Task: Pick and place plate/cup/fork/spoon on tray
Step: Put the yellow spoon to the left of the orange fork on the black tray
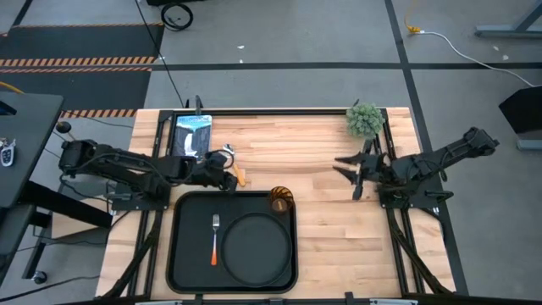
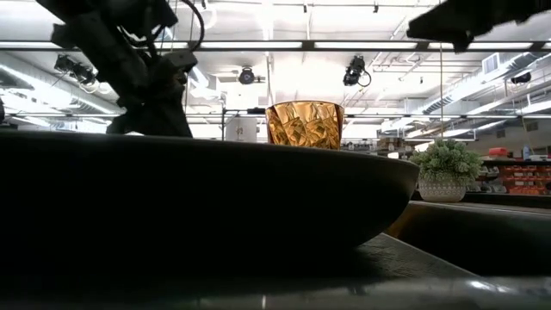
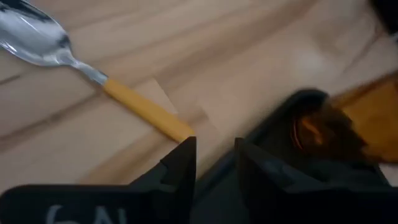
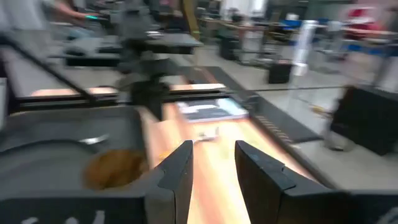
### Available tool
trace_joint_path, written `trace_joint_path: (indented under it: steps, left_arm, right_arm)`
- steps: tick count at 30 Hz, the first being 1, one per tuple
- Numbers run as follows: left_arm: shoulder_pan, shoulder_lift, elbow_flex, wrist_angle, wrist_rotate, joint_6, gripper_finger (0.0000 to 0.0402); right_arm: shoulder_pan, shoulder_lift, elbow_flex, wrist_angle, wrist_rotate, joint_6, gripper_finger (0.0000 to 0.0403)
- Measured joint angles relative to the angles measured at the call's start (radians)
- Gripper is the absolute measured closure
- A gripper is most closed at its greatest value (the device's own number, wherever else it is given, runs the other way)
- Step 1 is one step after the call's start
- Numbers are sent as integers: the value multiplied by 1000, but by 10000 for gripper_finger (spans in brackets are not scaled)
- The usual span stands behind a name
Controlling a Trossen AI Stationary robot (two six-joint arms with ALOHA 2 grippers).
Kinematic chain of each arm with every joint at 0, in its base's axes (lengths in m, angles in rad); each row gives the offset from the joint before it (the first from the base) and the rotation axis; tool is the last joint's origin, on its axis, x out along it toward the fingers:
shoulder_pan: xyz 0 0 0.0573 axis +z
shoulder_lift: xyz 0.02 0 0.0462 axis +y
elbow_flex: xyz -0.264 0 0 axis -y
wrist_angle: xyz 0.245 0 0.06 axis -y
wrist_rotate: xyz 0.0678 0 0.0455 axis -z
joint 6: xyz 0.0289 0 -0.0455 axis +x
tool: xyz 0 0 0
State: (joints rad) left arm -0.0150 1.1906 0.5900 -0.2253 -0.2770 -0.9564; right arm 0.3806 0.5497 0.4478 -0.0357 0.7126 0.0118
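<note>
**Spoon still on the wood, three pieces on the tray**

While the left gripper [image 1: 227, 174] sits low over the table [image 1: 322, 169] just beyond the middle of the tray's far edge, the spoon [image 3: 93, 78] lies flat on the bare wood, its orange handle pointing toward the gripper and its silver bowl away. In the left wrist view the two dark fingers [image 3: 180, 168] stand a narrow gap apart with nothing between them, and the handle's end lies just ahead of their tips; whether they touch it cannot be told.

On the black tray [image 1: 188, 254] rest the round black plate [image 1: 258, 247], the fork [image 1: 215, 239] lying left of the plate with its tines toward the far edge, and the amber cup [image 1: 281, 200] standing upright in the far right corner. From the low view the cup [image 2: 304, 125] shows above the dark plate rim.

Well apart, the right gripper [image 1: 354, 171] hovers over the table's right half, its fingers [image 4: 177, 171] parted and empty. A small potted plant [image 1: 364, 119] stands at the far right edge, and a blue-white picture panel [image 1: 190, 135] at the far left.
</note>
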Motion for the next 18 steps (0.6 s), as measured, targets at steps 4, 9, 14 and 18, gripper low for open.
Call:
trace_joint_path:
  steps: [4, 9, 14, 18]
  left_arm:
    - [36, 1, 0, 38, -6, -1, 281]
    - [47, 1, 0, 117, -31, 2, 290]
    - [31, 33, 0, 179, -66, -12, 305]
    - [16, 109, 0, 221, -67, -57, 316]
  right_arm:
    - [12, -34, -130, 160, -119, -5, 279]
    - [12, -41, -249, 349, -289, -36, 281]
    - [12, -42, -305, 402, -410, -65, 281]
    - [-8, -64, -335, 375, -451, -68, 284]
